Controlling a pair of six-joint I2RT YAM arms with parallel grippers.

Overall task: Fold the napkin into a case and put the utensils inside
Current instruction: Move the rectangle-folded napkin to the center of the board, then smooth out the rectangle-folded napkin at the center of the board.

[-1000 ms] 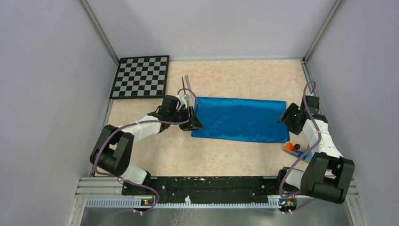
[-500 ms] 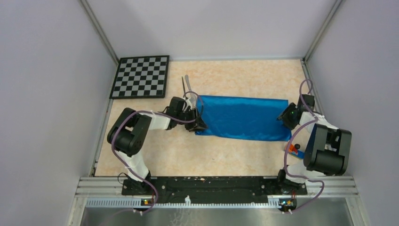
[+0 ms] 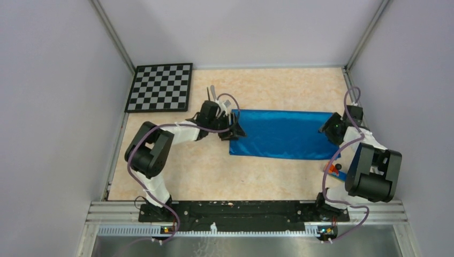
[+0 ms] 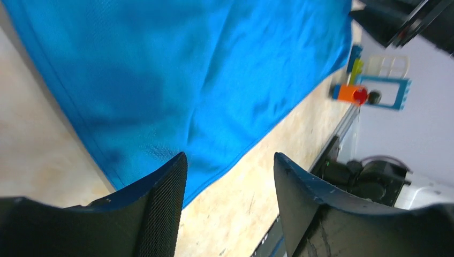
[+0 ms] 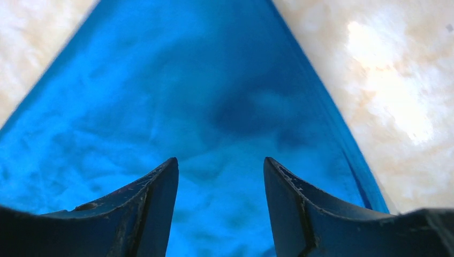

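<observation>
The bright blue napkin (image 3: 278, 134) lies flat as a wide strip across the middle of the table. My left gripper (image 3: 234, 130) hovers at its left end, open. In the left wrist view the napkin (image 4: 187, 64) fills the upper left, one fingertip (image 4: 166, 198) overlaps its near corner, and bare table shows between the jaws of the left gripper (image 4: 230, 166). My right gripper (image 3: 327, 130) sits at the right end, open over the napkin (image 5: 203, 107), with nothing between the jaws of the right gripper (image 5: 220, 166). The utensils (image 3: 213, 92) lie just behind the left wrist, partly hidden.
A black-and-white checkerboard (image 3: 160, 87) lies at the back left. A small coloured toy (image 3: 337, 170) sits near the right arm's base and also shows as the toy (image 4: 353, 93) in the left wrist view. Walls close in the table on three sides.
My left gripper moved right and back and its jaws opened wider, off the cloth. The napkin's left end shifted right, and so did its right end. The right gripper narrowed, then reopened.
</observation>
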